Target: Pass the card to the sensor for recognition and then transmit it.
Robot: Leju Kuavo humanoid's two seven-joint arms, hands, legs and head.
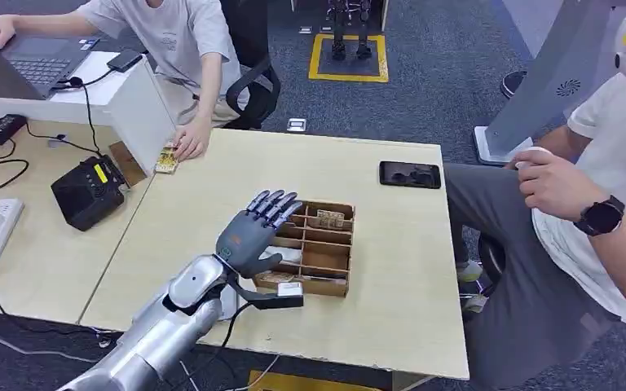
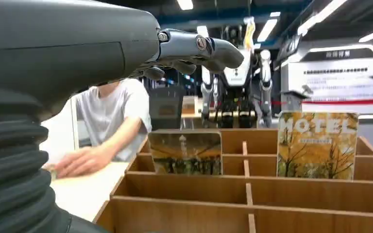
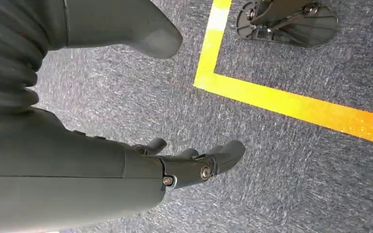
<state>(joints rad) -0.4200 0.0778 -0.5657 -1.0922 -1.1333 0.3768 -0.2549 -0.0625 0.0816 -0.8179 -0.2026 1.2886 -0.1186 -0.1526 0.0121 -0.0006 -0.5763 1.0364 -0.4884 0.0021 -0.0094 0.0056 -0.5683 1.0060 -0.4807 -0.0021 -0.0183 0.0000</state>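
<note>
The wooden divided box (image 1: 318, 248) on the surface (image 1: 391, 269) holds cards upright in its far compartments, among them a "MOTEL" card (image 2: 317, 144) and another card (image 2: 186, 152). The left hand (image 1: 257, 232) hovers over the box, fingers spread and holding nothing, hiding its near-left cells. The right hand (image 3: 184, 162) hangs above the floor, fingers loosely apart.

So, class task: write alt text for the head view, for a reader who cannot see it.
The left robot hand hovers open over a wooden divided box holding cards on a pale table. A person's hand rests at the far edge; another person sits to the right.
</note>
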